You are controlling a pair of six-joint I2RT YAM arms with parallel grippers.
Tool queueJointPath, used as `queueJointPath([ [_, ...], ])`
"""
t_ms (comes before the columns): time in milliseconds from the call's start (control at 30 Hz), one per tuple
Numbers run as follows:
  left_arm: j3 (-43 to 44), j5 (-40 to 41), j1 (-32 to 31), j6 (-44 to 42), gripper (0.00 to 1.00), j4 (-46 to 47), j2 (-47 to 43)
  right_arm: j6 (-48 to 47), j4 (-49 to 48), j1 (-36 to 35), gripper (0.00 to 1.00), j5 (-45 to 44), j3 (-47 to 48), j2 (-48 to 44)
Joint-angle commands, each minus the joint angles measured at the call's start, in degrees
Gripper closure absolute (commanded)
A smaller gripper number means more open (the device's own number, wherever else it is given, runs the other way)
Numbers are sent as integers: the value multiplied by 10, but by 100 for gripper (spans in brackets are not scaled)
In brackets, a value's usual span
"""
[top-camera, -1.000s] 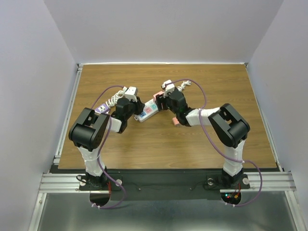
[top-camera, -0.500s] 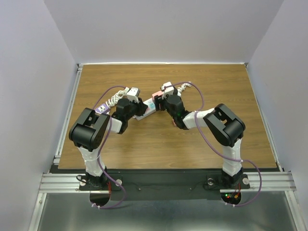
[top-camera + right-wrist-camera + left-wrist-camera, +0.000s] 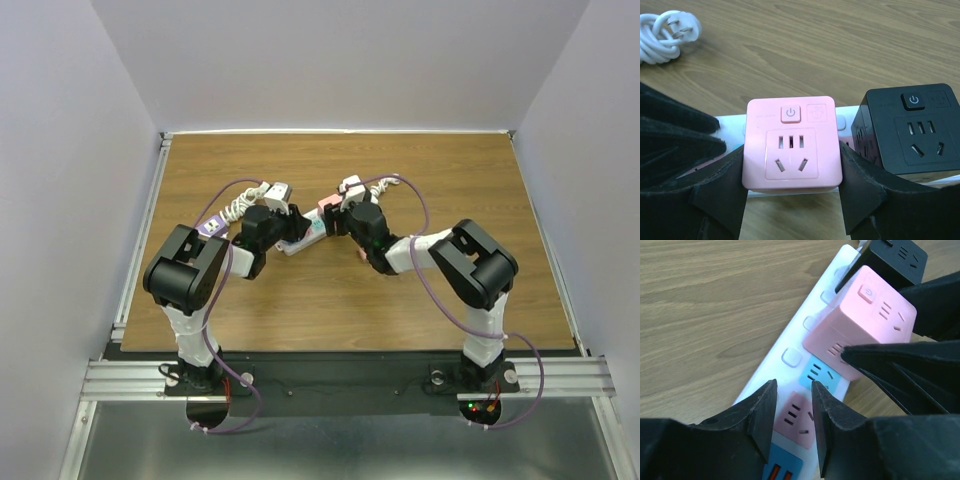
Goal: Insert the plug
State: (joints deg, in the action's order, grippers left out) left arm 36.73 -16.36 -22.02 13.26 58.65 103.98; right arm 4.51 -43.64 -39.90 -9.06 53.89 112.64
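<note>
A pink cube plug (image 3: 791, 145) is clamped between the fingers of my right gripper (image 3: 791, 148), which is shut on its two sides. The plug (image 3: 865, 320) rests on the white power strip (image 3: 770, 370), right beside a black cube adapter (image 3: 912, 130) plugged into the same strip. How deep its pins sit is hidden. My left gripper (image 3: 793, 385) hovers over the strip's near end, jaws a little apart with nothing between them, and a pink socket shows in the gap. From above, both grippers meet over the strip (image 3: 305, 237).
A coiled white cable (image 3: 238, 205) with its plug (image 3: 662, 32) lies on the wooden table behind the strip, left of the grippers. A blue socket (image 3: 820, 374) sits between the pink plug and my left fingers. The table has metal rails along its left edge.
My right gripper has shifted slightly with the pink plug, and the strip has turned a little. The left jaws have spread apart slightly.
</note>
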Motion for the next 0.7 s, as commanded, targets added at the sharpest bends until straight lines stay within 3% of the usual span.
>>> queueJointPath([
  [0, -2, -1, 3, -1, 54, -30, -10, 61, 221, -18, 66, 79, -61, 22],
  [67, 0, -1, 4, 0, 54, -33, -9, 52, 218, -18, 52, 84, -55, 8],
  [267, 0, -4, 4, -3, 53, -32, -12, 32, 215, -18, 37, 114, -32, -34],
  [367, 2, -5, 4, -5, 50, -31, -10, 28, 215, -18, 21, 118, -31, -51],
  [667, 15, 10, 4, -10, 37, -37, -16, 11, 209, -18, 16, 137, -69, -127],
])
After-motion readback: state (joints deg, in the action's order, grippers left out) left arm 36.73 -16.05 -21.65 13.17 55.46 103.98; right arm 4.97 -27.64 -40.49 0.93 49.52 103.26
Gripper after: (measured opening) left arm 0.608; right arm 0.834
